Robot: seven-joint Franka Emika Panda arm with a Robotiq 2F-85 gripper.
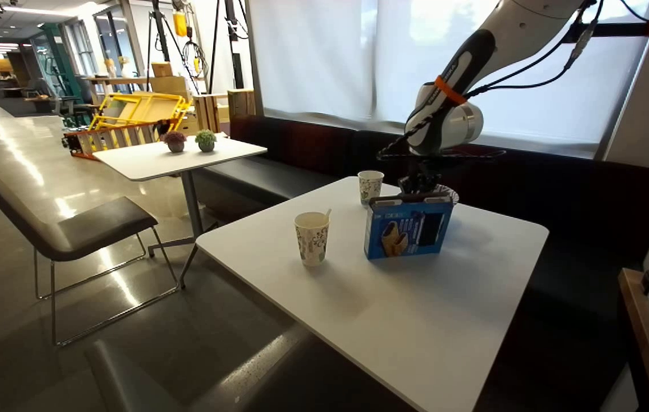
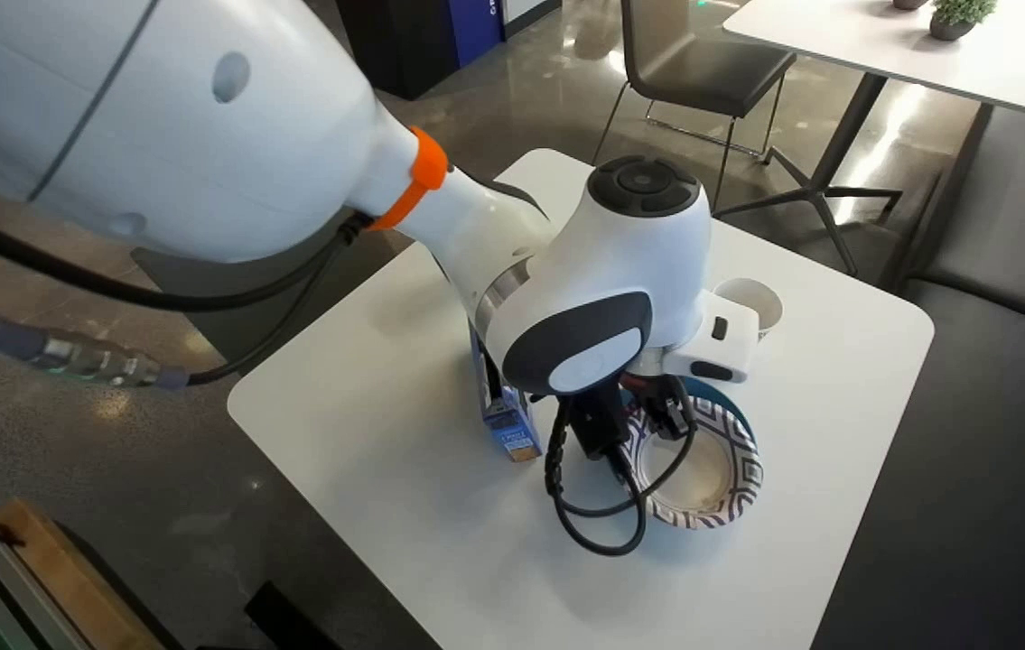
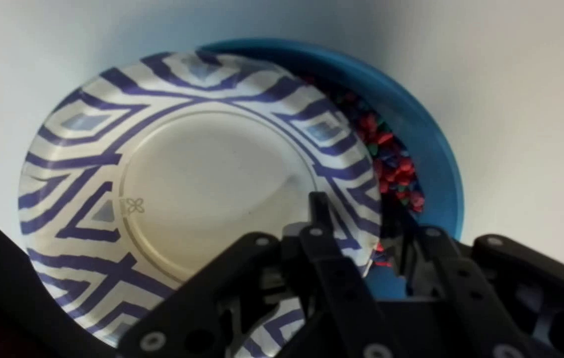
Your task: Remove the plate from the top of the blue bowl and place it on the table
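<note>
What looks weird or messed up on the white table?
The plate is off-centre over the blue bowl, so one side of the bowl is uncovered, showing small colourful bits inside. That looks lopsided. I see nothing spilled.

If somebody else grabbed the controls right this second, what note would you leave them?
Gripper: open; appears to straddle the rim of the plate, with no firm grip visible.
Plate: over the blue bowl, off-centre, leaving some red, blue and green bits showing.
Blue bowl: on the table.
Done: gripper is at the rim.
Left: probably close on the rim, lift the plate clear, set it on the table.
</note>
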